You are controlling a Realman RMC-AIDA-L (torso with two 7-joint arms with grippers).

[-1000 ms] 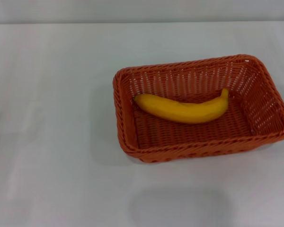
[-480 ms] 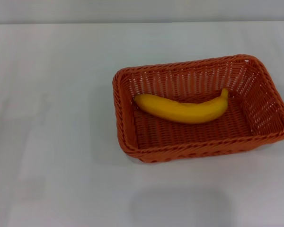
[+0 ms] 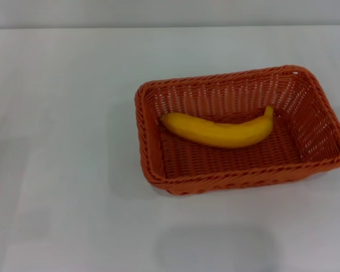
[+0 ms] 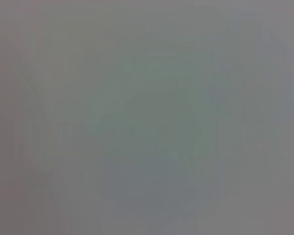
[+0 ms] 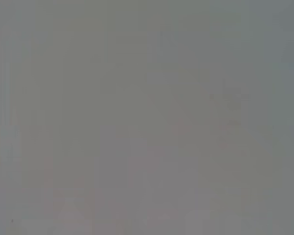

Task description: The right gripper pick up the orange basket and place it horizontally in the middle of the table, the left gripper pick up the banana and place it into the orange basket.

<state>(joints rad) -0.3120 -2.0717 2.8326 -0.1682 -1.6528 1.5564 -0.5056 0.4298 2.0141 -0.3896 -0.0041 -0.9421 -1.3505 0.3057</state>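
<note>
- The banana (image 3: 218, 131) is seen lying lengthwise inside the orange basket (image 3: 153, 141), which is set on the white counter (image 3: 62, 141).
- Neither tool is shown; no writing is seen.

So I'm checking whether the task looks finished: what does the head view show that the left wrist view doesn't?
Only the head view shows the banana lying inside the orange basket on the white table. The left wrist view shows only a featureless grey field, nothing of its own. Both share one thing: neither gripper appears in them.
</note>
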